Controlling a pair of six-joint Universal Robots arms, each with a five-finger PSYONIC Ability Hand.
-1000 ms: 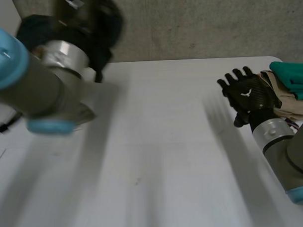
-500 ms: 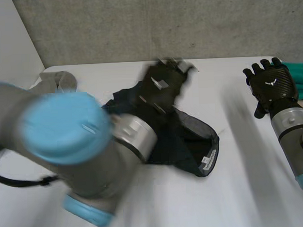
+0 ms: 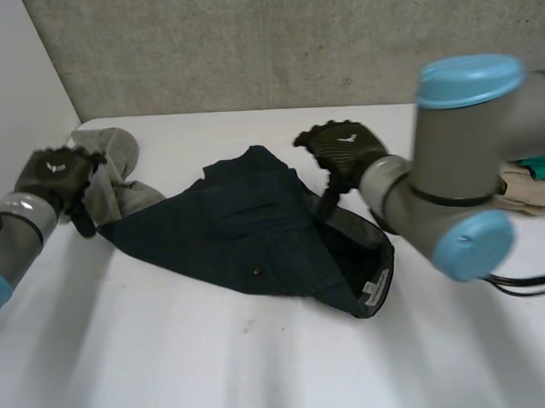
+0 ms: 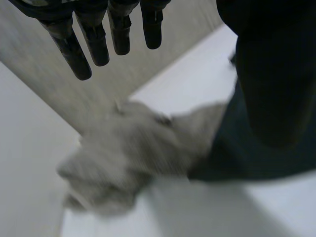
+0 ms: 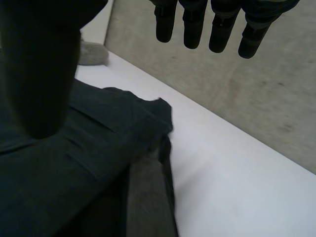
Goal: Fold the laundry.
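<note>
**Worktop.** The white worktop (image 3: 261,374) carries two loose pieces of laundry and one pile. A concrete wall (image 3: 249,44) stands behind it.

**Task item.** A dark navy garment (image 3: 246,227) lies unfolded and rumpled in the middle of the worktop. It runs slantwise from a narrow end by my left arm to a wider end by my right arm. The wider end gapes open and shows a grey lining (image 3: 354,232) and a white label (image 3: 374,288). In the right wrist view the same garment (image 5: 74,168) lies under my palm, creased, with one corner turned up.

**Second item.** A grey cloth (image 3: 110,178) lies bunched at the far left corner of the worktop, touching the narrow end of the navy garment. In the left wrist view it (image 4: 128,153) lies crumpled below my fingertips, with the navy garment (image 4: 256,158) just beside it.

**Left robot hand** (image 3: 55,171). It sits just beside the grey cloth. In its own wrist view, the hand (image 4: 94,44) has straight fingers spread away from the thumb, with nothing between them. I cannot tell whether it touches the cloth.

**Right robot hand** (image 3: 342,148). It sits at the far edge of the navy garment. In its own wrist view, the hand (image 5: 219,29) has straight fingers and a thumb well apart from them, clasping nothing.

**Other.** A pile of clothes (image 3: 527,188), beige with teal on top, sits at the right edge of the worktop, partly hidden by my right arm (image 3: 468,161).
</note>
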